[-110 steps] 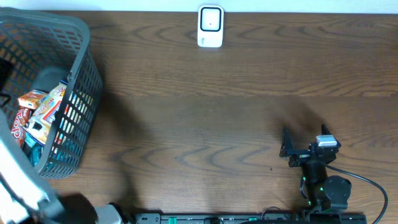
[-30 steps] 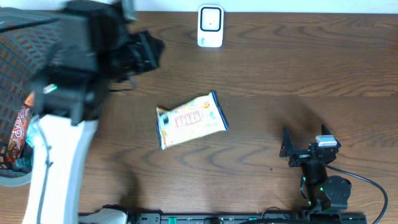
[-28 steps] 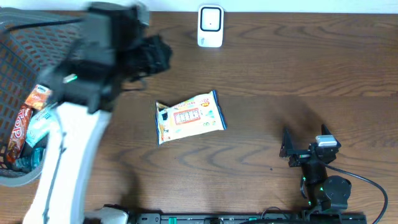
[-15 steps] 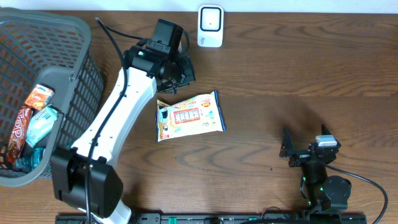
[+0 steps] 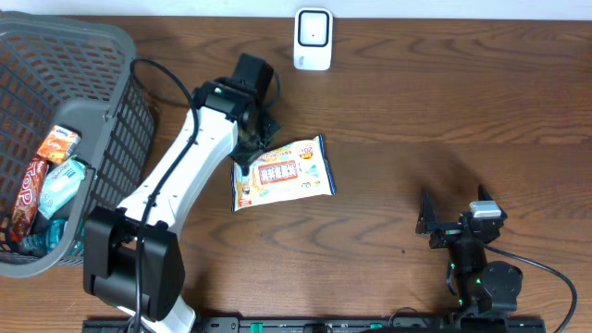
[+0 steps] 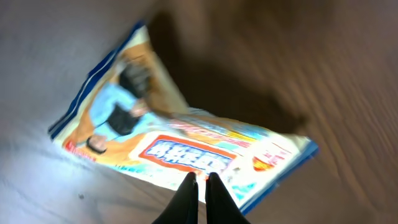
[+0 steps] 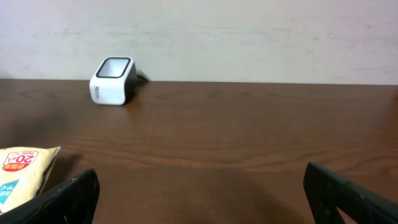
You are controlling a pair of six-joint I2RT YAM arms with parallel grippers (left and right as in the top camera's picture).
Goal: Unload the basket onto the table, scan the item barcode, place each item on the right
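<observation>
The item, a bright snack packet [image 5: 282, 173], lies flat on the wooden table with its printed face up. My left gripper [image 5: 252, 148] is shut with nothing in it, its tips at the packet's upper left edge. In the left wrist view the closed fingertips [image 6: 200, 178] hover over the packet's [image 6: 180, 143] near border. The white barcode scanner [image 5: 313, 39] stands at the table's far edge, well beyond the packet. My right gripper [image 5: 427, 220] rests open at the lower right. Its wrist view shows the scanner [image 7: 113, 82] far off and the packet's corner [image 7: 18, 171] at the left.
A grey mesh basket [image 5: 120, 55] sits at the left edge, holding several other snack packets [image 5: 51, 176]. My left arm [image 5: 176, 185] stretches diagonally from the front left to the packet. A black cable [image 5: 546, 273] trails from the right arm's base.
The left arm swung out of the basket and left the packet on the table. Over the last half second its shut gripper moved down to the packet's upper left edge. The right arm stayed still.
</observation>
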